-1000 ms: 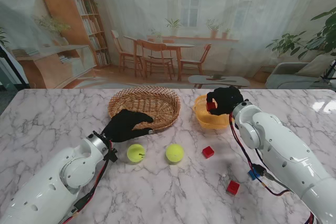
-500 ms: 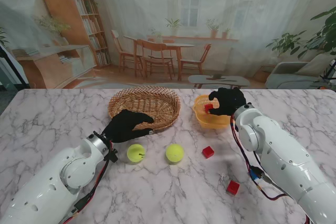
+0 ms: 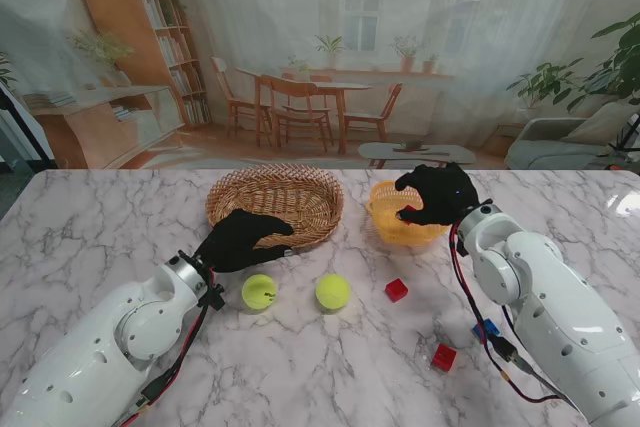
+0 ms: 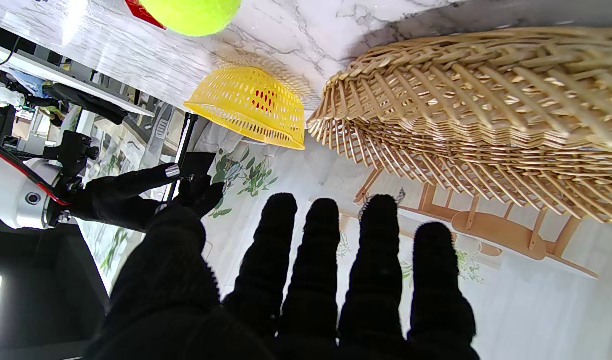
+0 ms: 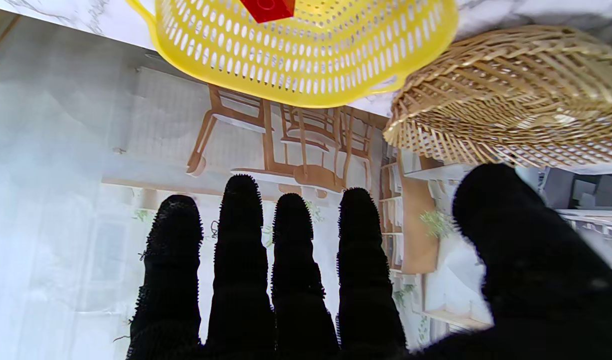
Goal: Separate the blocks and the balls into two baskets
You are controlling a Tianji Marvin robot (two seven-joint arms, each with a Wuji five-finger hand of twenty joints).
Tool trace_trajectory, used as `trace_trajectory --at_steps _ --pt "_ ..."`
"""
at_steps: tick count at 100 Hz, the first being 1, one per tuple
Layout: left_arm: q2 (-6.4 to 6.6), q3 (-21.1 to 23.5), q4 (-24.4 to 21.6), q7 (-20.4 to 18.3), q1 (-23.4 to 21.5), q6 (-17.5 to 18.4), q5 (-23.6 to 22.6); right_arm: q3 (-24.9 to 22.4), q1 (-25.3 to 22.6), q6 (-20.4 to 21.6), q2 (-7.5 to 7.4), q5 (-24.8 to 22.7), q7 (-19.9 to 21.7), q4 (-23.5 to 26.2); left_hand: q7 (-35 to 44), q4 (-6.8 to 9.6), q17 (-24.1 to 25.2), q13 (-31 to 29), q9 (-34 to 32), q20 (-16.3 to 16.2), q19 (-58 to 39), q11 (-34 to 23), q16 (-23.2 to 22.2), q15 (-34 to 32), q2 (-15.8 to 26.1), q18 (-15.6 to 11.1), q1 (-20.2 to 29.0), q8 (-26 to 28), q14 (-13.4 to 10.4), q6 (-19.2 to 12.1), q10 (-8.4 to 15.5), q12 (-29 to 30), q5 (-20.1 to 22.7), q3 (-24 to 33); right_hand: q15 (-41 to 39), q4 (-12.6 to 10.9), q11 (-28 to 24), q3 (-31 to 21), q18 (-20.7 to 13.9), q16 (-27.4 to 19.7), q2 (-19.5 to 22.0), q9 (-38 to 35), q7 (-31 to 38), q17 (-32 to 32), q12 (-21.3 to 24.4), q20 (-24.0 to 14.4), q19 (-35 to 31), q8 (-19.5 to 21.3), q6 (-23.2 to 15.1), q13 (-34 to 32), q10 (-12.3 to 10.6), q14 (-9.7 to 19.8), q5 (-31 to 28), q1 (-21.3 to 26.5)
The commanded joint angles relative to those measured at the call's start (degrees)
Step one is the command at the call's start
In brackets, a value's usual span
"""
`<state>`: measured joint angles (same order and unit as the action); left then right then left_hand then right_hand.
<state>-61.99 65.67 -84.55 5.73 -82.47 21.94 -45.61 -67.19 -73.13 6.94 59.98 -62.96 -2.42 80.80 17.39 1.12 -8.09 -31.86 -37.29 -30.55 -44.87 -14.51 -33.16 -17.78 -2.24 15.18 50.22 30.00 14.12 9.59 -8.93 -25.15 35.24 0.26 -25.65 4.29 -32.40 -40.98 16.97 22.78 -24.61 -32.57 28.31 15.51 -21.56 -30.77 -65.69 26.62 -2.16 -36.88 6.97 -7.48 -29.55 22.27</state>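
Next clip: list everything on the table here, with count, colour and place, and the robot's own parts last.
Wicker basket: one, tan, far centre.
Plastic basket: one, yellow, right of the wicker basket.
Block in the yellow basket: one, red.
Tennis balls: two, yellow-green, near centre.
Loose red blocks: two, right of the balls.
Blue block: one, partly hidden by the right arm.
Left hand: black glove, open, by the wicker basket.
Right hand: black glove, open, over the yellow basket.

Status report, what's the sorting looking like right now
Right hand open over yellow basket, red block inside. Left hand open by wicker basket. Two balls, loose blocks left. Nothing blocking.
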Motion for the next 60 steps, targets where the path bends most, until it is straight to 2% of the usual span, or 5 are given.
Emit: trace_trajectory --at_steps 1,40,60 --pt "-0.02 -0.19 -0.11 -0.86 0.00 -0.01 -0.10 -0.24 -1.36 0.77 -0.31 -0.97 -0.72 1.05 0.53 -0.92 0.37 -1.01 -1.58 -0.50 -0.73 -0.06 -0.19 -0.72 2.37 1.49 -0.03 0.32 0.18 -0.85 0.87 0.05 1.74 -1.51 2.50 -1.14 0.73 1.07 1.55 -0.53 1.81 0.58 -0.90 -1.11 0.44 0.84 0.77 -0.09 0.73 1.78 0.63 -0.95 -0.07 -0.35" --pt "0.00 -0.31 -0.15 -1.00 0.06 -0.21 -0.12 -3.30 -11.31 2.60 -0.24 -3.45 -3.27 9.31 0.51 -0.92 0.35 -1.07 -1.60 -0.48 -0.71 -0.04 -0.19 -0.74 2.38 1.53 -0.06 0.32 0.14 -0.92 0.85 0.06 1.73 -1.52 0.24 -1.26 0.34 2.10 1.08 0.89 1.47 -2.14 -1.60 0.71 -0.74 0.15 -1.31 0.15 0.81 -0.25 0.88 -1.28 -1.94 -0.05" --pt "0.00 -0.31 -0.21 -1.09 0.03 -0.36 -0.06 -3.50 -15.10 2.69 -0.35 -5.25 -5.96 10.28 0.51 -0.94 0.32 -1.08 -1.58 -0.47 -0.72 -0.03 -0.19 -0.75 2.40 1.42 -0.12 0.32 0.24 -0.89 0.84 0.06 1.72 -1.58 0.06 -1.27 0.50 2.34 1.28 1.09 1.43 -2.87 -1.71 0.61 -1.06 0.25 -1.18 0.27 0.70 -0.53 0.76 -1.29 -2.72 -0.02"
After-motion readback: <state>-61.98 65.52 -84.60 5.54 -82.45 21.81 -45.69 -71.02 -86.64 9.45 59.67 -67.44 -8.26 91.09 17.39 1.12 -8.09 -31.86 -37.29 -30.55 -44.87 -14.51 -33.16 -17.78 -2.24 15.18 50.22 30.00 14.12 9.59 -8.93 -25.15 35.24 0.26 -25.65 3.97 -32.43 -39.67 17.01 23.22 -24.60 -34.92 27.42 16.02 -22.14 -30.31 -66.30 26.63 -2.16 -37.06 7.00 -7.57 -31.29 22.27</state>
